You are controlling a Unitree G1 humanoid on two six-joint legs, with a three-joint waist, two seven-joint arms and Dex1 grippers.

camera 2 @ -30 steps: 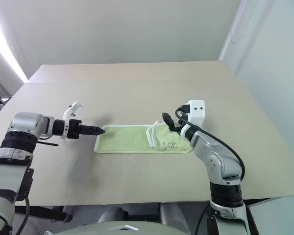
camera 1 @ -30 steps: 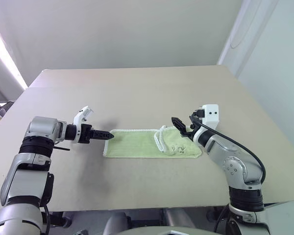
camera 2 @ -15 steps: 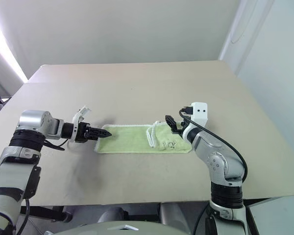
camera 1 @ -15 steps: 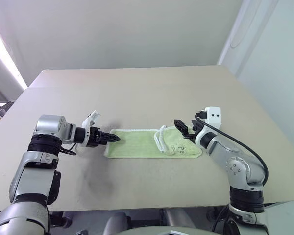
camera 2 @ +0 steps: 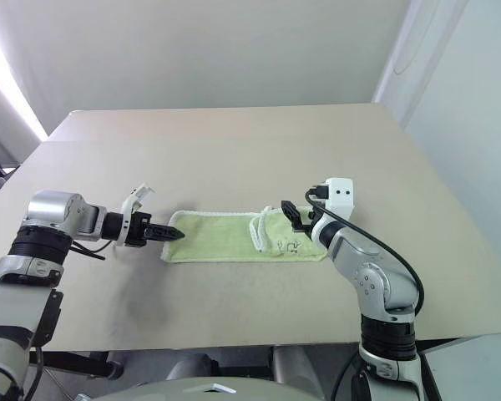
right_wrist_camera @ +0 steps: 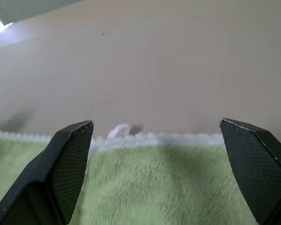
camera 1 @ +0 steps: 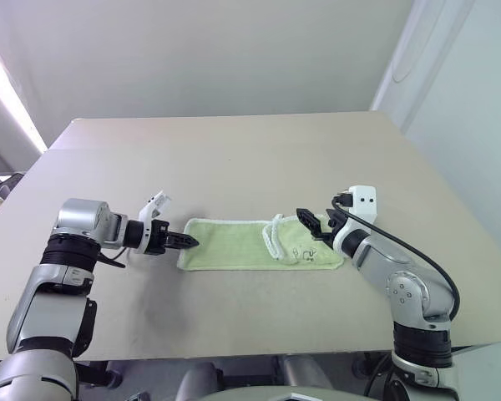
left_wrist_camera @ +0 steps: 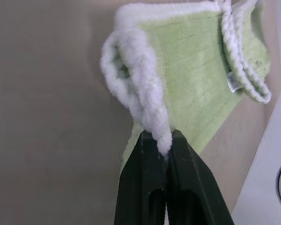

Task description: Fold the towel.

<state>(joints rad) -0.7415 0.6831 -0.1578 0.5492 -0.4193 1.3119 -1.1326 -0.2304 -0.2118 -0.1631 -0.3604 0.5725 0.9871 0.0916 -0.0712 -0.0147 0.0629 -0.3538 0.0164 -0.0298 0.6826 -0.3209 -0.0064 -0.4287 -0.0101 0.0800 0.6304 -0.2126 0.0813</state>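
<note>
The left gripper (camera 1: 186, 241), two black fingers on a silver arm, is clenched on the white stitched edge of the pale lime-green rectangular terry towel (camera 1: 234, 243) at its left short end. In the left wrist view the black fingers (left_wrist_camera: 147, 178) pinch a bunched fold of that white edging (left_wrist_camera: 152, 112), and the corner rides up off the table between them. The gripper points toward the robot's right and slightly downward, along the towel's length.

The towel lies in the middle of the beige flat table (camera 1: 234, 159), with its long axis running left to right across the robot's front, one short end toward each arm. Its right portion is already doubled over, and a curved white stitched border (camera 1: 273, 236) crosses the cloth there. A small white label (left_wrist_camera: 234, 82) sits near that folded border.

The right gripper (camera 1: 315, 225), black-fingered on a silver arm with a white camera block (camera 1: 361, 199), hangs released just above the towel's right end, pointing forward and toward the robot's left. In the right wrist view its two fingers (right_wrist_camera: 68, 164) stand wide apart over the green pile, with the towel's far white edge (right_wrist_camera: 168, 138) and a small white loop (right_wrist_camera: 118, 130) between them.
</note>
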